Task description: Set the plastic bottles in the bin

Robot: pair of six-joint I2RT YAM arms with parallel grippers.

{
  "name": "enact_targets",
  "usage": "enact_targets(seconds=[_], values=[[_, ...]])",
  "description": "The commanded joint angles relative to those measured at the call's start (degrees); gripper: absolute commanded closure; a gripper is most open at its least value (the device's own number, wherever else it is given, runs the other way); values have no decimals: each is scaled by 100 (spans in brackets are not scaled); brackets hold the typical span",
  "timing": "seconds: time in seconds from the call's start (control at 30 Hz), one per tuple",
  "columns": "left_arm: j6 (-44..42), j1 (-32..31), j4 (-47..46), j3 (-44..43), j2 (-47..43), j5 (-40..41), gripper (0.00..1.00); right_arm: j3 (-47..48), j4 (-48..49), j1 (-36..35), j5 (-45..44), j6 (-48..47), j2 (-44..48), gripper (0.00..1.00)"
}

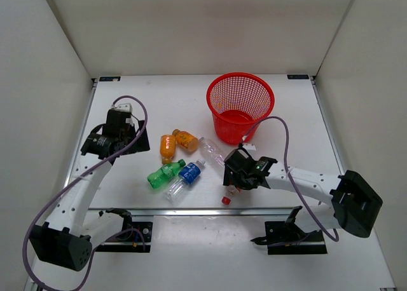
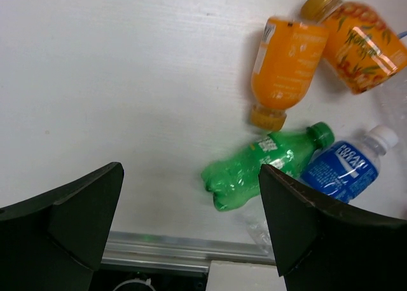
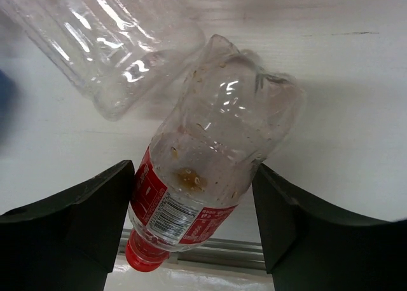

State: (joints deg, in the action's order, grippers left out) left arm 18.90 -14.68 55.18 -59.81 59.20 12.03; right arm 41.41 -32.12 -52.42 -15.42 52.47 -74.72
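The red mesh bin (image 1: 240, 107) stands at the back right. Two orange bottles (image 1: 167, 148) (image 1: 186, 140), a green bottle (image 1: 165, 174), a blue-labelled bottle (image 1: 185, 177) and a plain clear bottle (image 1: 212, 152) lie in a cluster mid-table. My right gripper (image 1: 236, 175) is low at the front edge. In the right wrist view its fingers (image 3: 111, 196) press both sides of the clear red-labelled bottle (image 3: 216, 132), whose red cap (image 3: 141, 259) is just short of the edge rail. My left gripper (image 2: 191, 176) is open and empty, left of the green bottle (image 2: 267, 167).
The plain clear bottle (image 3: 108, 43) touches the base of the held bottle. The table's metal front rail (image 2: 184, 246) runs just below the cluster. White walls enclose the table on three sides.
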Motion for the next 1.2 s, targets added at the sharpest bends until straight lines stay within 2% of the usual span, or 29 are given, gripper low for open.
enact_targets(seconds=[0.0,0.03,0.07,0.1,0.17,0.23,0.27,0.3,0.37,0.43,0.53,0.6,0.67,0.73,0.8,0.9,1.07,1.17], values=[[-70,184,-244,-338,153,-507,1,-246,162,83,-313,430,167,34],[-53,167,-288,-303,162,-578,2,-317,171,214,-304,422,307,36],[-61,150,-288,-277,214,-684,1,-457,180,337,-269,466,413,53],[-88,149,-288,-320,250,-850,1,-554,180,442,-225,440,606,57],[-166,202,-236,-356,328,-1008,1,-791,66,811,-198,397,931,72],[-307,325,-262,-470,417,-1603,1,-1019,-5,1170,-146,125,1431,78],[-395,334,-332,-470,469,-1764,1,-1151,-57,1469,-128,62,1564,86],[-317,317,-515,-427,522,-2009,1,-1170,-66,1594,-58,-182,1835,87],[-281,255,-666,-583,758,-2177,1,-1240,-224,2277,-58,-499,2450,99],[-228,229,-693,-768,1180,-2292,1,-1127,-338,2762,-57,-1087,2820,100],[-307,18,-841,-830,1497,-1996,1,-627,-427,3580,161,-1877,3068,100],[-342,-167,-851,-909,1638,-1837,1,13,-444,4045,294,-2363,2929,100],[-308,-219,-868,-1128,2023,-2202,1,603,-444,4169,208,-2994,2570,100],[-282,-176,-807,-1583,2471,-2529,2,1453,-261,4004,101,-3433,2245,100],[-290,-315,-781,-2076,2850,-2399,2,2235,-120,3619,-171,-3856,1595,100],[-404,-492,-649,-2272,3001,-1925,1,3431,126,3029,-304,-4314,839,100],[-563,-764,-570,-1676,2528,-1864,1,4901,505,2843,546,-4701,-383,99],[-606,-1561,-439,-1279,2149,-1213,1,5061,724,2642,690,-4851,-991,92]])
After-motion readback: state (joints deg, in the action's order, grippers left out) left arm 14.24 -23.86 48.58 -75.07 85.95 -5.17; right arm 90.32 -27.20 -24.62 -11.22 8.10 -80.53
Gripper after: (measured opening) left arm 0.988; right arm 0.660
